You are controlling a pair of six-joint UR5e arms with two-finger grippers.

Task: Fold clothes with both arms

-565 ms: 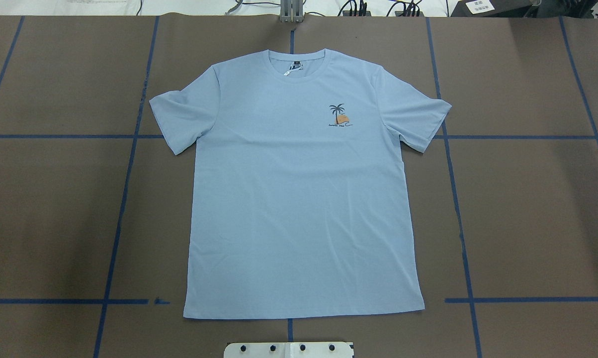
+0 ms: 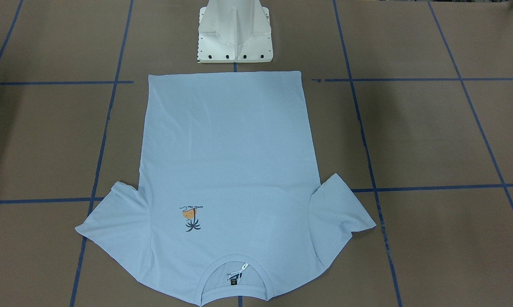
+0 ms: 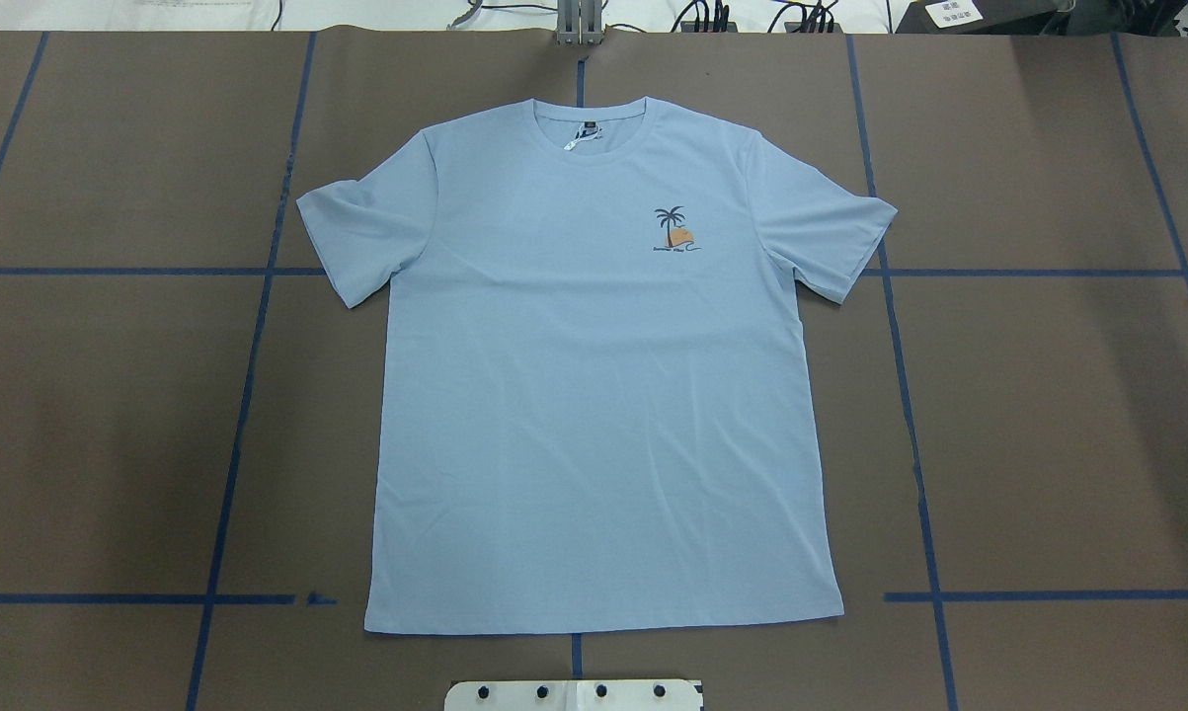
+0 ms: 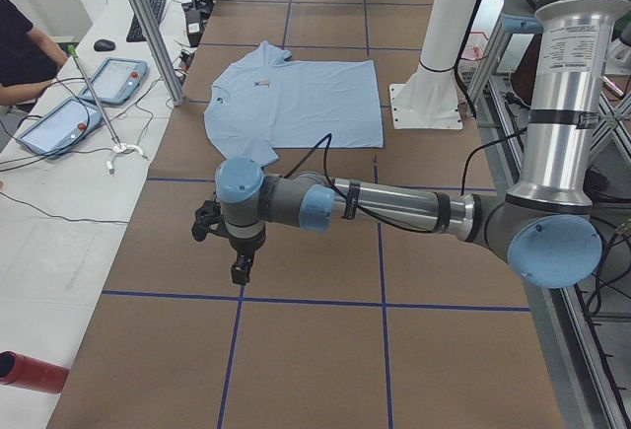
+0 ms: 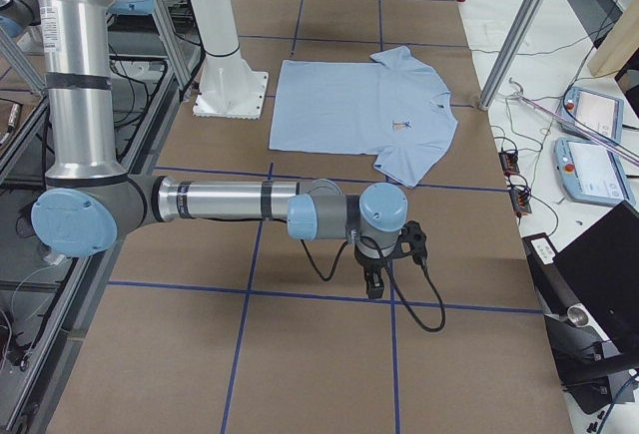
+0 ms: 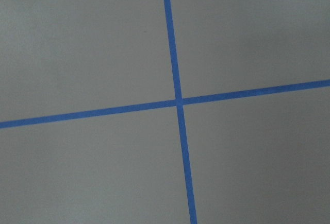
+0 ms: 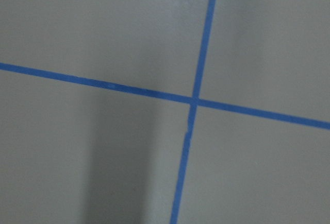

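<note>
1 T-shirt [image 3: 594, 395], flat, hem near white pedestal [image 2: 235, 38]; left gripper [image 4: 240, 271], right gripper [image 5: 374, 284] well apart; both open.

The T-shirt [image 3: 594, 395] lies flat on the table [image 3: 1048, 444], in the middle. Its hem [image 3: 603, 624] is just before the pedestal [image 2: 235, 34], its collar [image 3: 591, 109] on the far side, and a sleeve [image 3: 356, 232] is spread to each side. The left arm [image 4: 394, 207] reaches out over the table well to the shirt's left, fingers [image 4: 240, 271] pointing down near a crossing of tape lines [image 6: 179, 102]. The right arm [image 5: 230, 200] reaches likewise well to the shirt's right, near another crossing.
</note>
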